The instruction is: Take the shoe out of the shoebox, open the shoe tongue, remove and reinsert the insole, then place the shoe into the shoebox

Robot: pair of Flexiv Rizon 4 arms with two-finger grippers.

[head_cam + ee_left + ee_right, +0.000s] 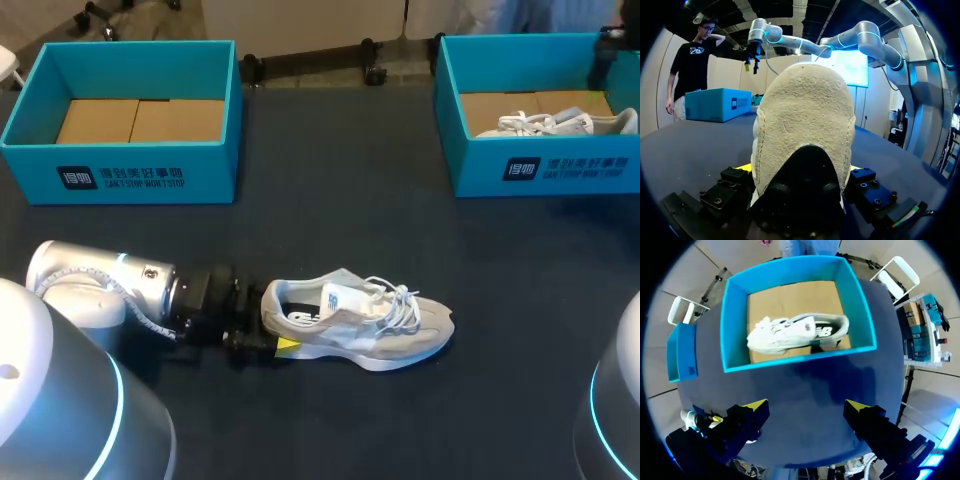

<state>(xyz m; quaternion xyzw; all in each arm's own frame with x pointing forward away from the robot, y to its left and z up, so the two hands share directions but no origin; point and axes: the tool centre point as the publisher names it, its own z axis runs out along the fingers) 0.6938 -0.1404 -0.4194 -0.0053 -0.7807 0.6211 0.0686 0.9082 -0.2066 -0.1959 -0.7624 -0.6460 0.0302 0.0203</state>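
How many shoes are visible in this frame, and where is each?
2. The grey shoe lies on the table, its heel in the left gripper. The white shoe sits in the right shoebox. The left shoebox shows only its cardboard floor; none seems hidden.

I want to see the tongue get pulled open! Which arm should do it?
Probably the right arm. The left arm is busy: its jaws clamp the grey sneaker by the heel. The right jaws hang open above the other shoebox, free to come over.
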